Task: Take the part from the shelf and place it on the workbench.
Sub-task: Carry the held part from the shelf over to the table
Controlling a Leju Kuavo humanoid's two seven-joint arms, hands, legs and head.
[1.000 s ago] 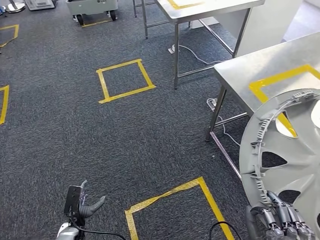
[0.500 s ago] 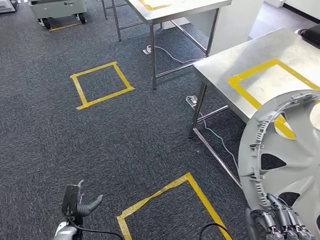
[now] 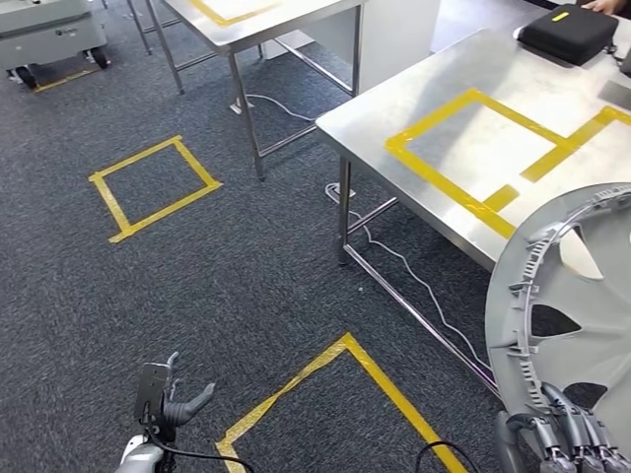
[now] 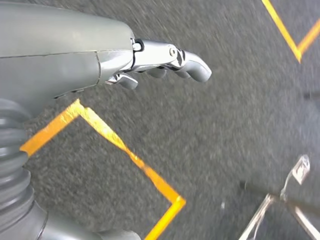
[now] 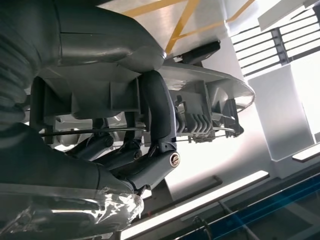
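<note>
The big grey plastic wheel cover (image 3: pixel 577 305) is off the shelf already — the robot's right hand (image 3: pixel 565 439) holds it by its bottom rim, fingers (image 5: pixel 158 115) curled tight around the edge. The cover stands up on its side in the air, near the front edge of the shiny steel workbench (image 3: pixel 417 108) but not resting on it yet. So the picking-up part looks done, and the putting-down part is left.

On the workbench there is a yellow tape rectangle (image 3: pixel 476 148) — likely the spot for the cover. A black flat case (image 3: pixel 569 32) lies near the far edge.

The left hand (image 3: pixel 168 399) hangs low over the dark grey carpet (image 3: pixel 223 276), fingers apart, holding nothing.
</note>
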